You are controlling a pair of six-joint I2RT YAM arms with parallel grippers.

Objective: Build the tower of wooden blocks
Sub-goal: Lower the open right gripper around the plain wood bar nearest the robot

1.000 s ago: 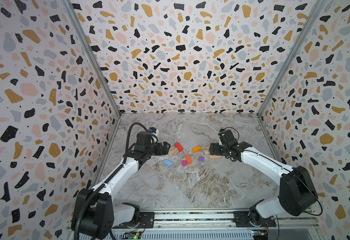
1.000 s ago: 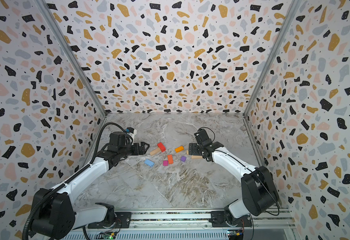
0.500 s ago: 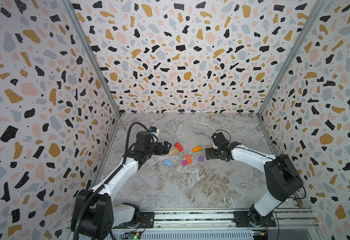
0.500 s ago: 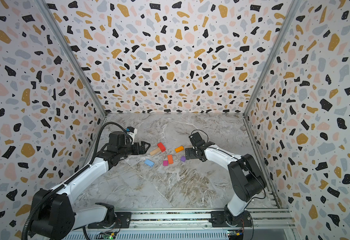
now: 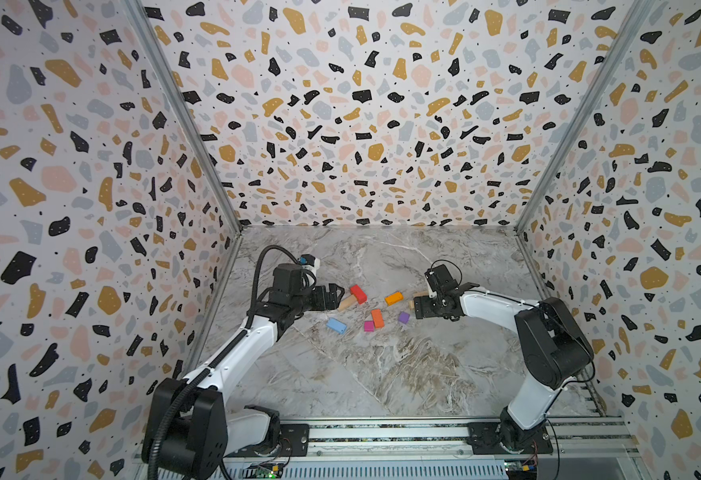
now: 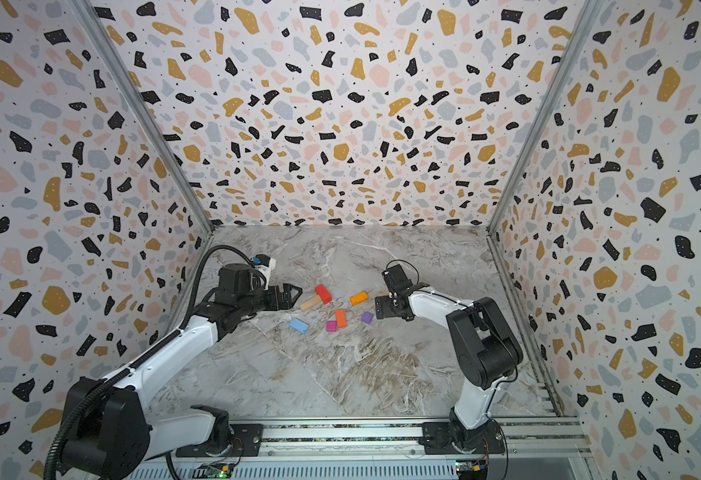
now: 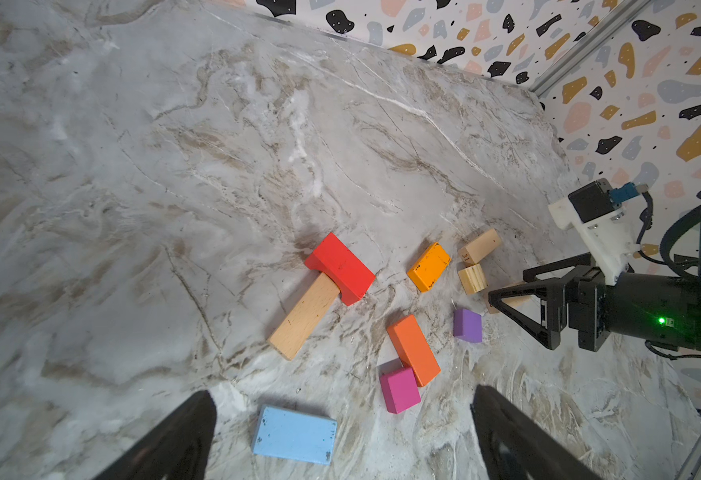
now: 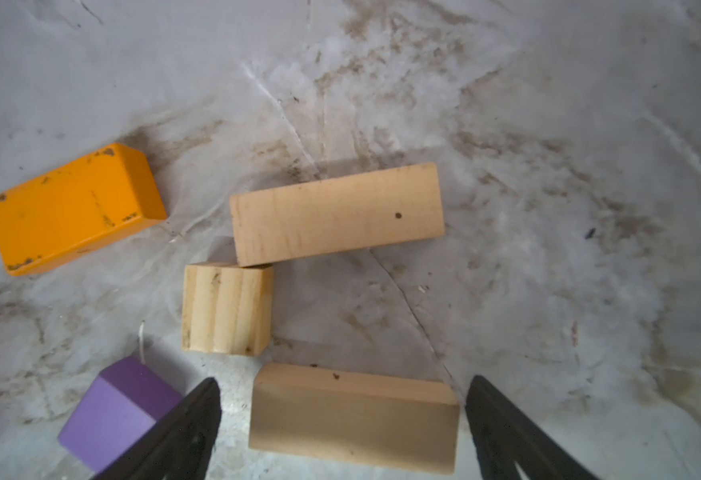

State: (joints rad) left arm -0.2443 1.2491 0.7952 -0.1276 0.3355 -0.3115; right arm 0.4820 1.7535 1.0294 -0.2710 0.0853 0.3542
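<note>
Starting at the right gripper [image 8: 343, 380]: open wide, black fingers [image 8: 190, 419] straddling a tan bar [image 8: 353, 419] that lies flat on the marble tabletop [image 8: 548, 166], a sliver of gap on each side, nothing gripped. Just beyond that bar, a tan cube [image 8: 226, 309], its corner touching a second tan bar [image 8: 336, 214]. Off to one side, a yellow-orange block [image 8: 74, 208], and a purple cube [image 8: 120, 407] right beside one finger. Across the table, the left gripper [image 7: 343, 392] — also open and empty, with a light blue block [image 7: 294, 434] lying near it. Between the two grippers, the rest of the wood blocks [image 5: 377, 318], scattered loose at mid-table: a red-orange block [image 7: 413, 349] touching a magenta block [image 7: 398, 388], and a red block [image 7: 340, 268] lying against one end of a long tan bar [image 7: 305, 318]. In both top views, both arms reaching in from the near rail toward this cluster — terrazzo-patterned walls [image 5: 340, 124] on three sides.
</note>
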